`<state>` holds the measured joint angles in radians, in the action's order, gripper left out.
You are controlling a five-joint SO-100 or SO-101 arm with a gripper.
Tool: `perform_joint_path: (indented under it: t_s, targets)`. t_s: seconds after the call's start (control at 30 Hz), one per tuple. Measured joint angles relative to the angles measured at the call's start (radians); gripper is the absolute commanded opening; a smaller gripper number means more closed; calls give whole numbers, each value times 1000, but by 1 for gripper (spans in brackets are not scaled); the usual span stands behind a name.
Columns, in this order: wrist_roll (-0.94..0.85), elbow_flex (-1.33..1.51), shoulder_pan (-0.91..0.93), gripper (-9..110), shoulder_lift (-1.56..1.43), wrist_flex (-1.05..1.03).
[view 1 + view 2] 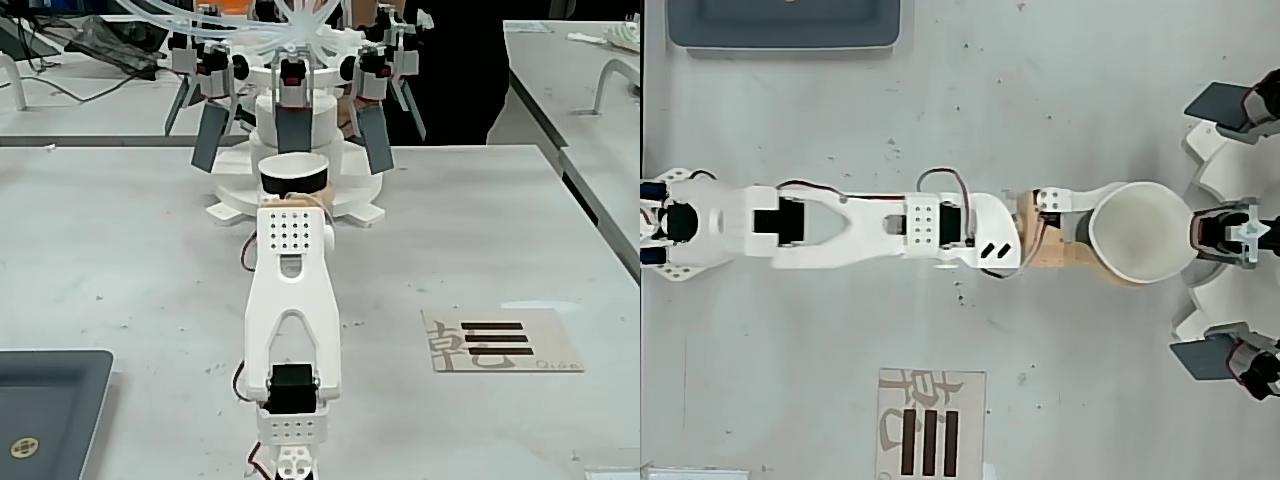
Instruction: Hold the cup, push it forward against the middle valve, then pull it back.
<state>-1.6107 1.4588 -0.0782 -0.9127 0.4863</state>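
Note:
The cup (1140,232) shows its white inside in the overhead view, and its black wall (293,178) with a white rim in the fixed view. My gripper (1108,234) is shut on it, with a white finger (1068,200) on one side and a tan finger (1065,258) on the other. In the fixed view the arm's head hides the fingers. The middle valve (293,128) stands upright just behind the cup, and its black-and-white head (1230,232) lies at the cup's far rim. The cup's rim looks to be touching the paddle's foot.
Slanted grey paddles (210,135) (372,138) flank the middle one on the white round dispenser base (225,190). A dark grey tray (50,410) lies at the near left of the fixed view. A card with black bars (500,340) lies to the arm's right.

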Motion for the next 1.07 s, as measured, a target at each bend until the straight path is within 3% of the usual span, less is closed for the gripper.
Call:
perform_joint_path:
  t_s: [0.17, 0.33, 1.07]
  targets:
    - [0, 311, 0, 3, -218, 81]
    - [0, 446, 0, 3, -337, 92]
    - [0, 476, 0, 3, -367, 114]
